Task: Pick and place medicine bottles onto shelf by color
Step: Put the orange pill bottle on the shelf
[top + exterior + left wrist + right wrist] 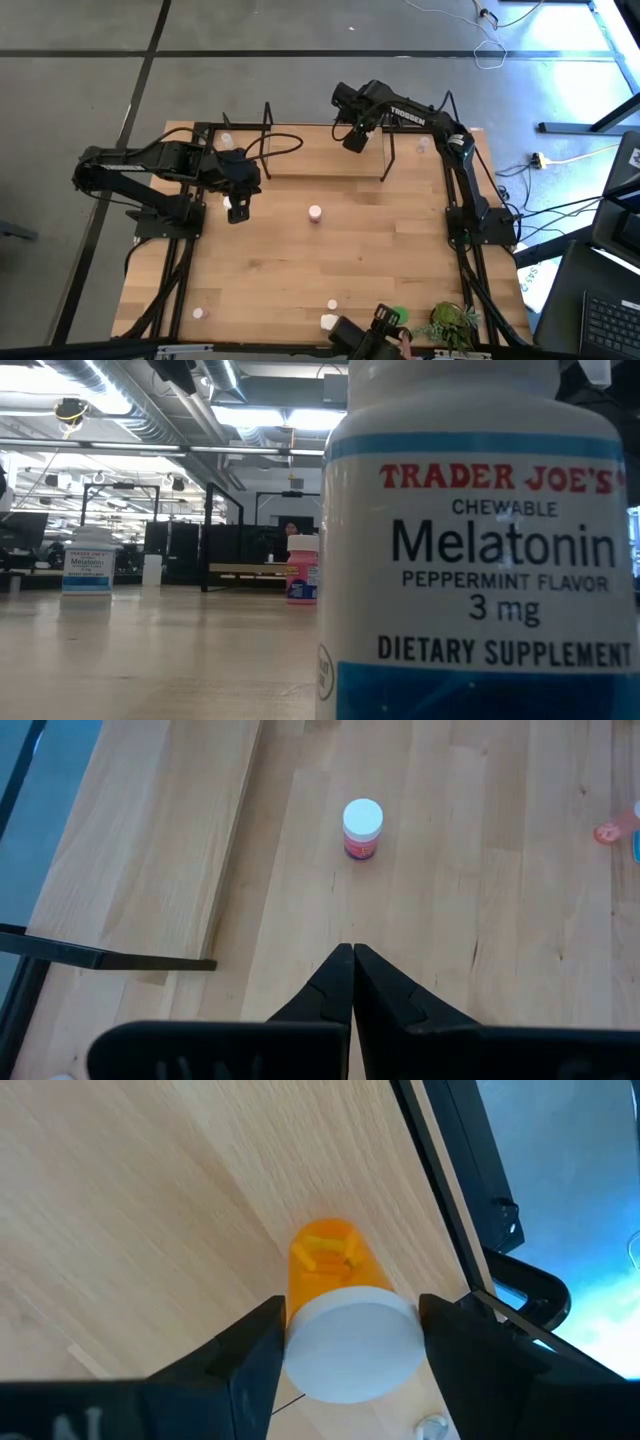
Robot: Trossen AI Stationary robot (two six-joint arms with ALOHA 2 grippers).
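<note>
1. The right hand (pixel 350 1345) is over the far shelf (pixel 330 165), near its right end, at the back of the worktop (pixel 300 270).
2. In the right wrist view its two fingers sit on either side of an orange pill bottle with a white cap (pixel 340 1320), pinching it at the cap; light wood lies below the bottle.
3. The left hand (pixel 353 965) hangs over the worktop's left part, just in front of the shelf's left end, with its fingers pressed together and nothing between them.
4. Beyond the left hand's fingertips a pink bottle with a white cap (pixel 362 828) stands upright on the worktop, well apart from the hand; in the high view it is near the middle of the worktop (pixel 315 213).
5. The low view is mostly filled by a white Trader Joe's Melatonin bottle (pixel 485 550) standing close to the camera.
6. A second melatonin bottle (pixel 87 565) stands farther off on the worktop in that view, and the pink bottle shows between the two.
7. Small white bottles (pixel 332 305) stand near the worktop's front edge, with one more (pixel 199 313) at the front left.
8. A leafy green plant (pixel 455 322) sits at the front right corner.
</note>
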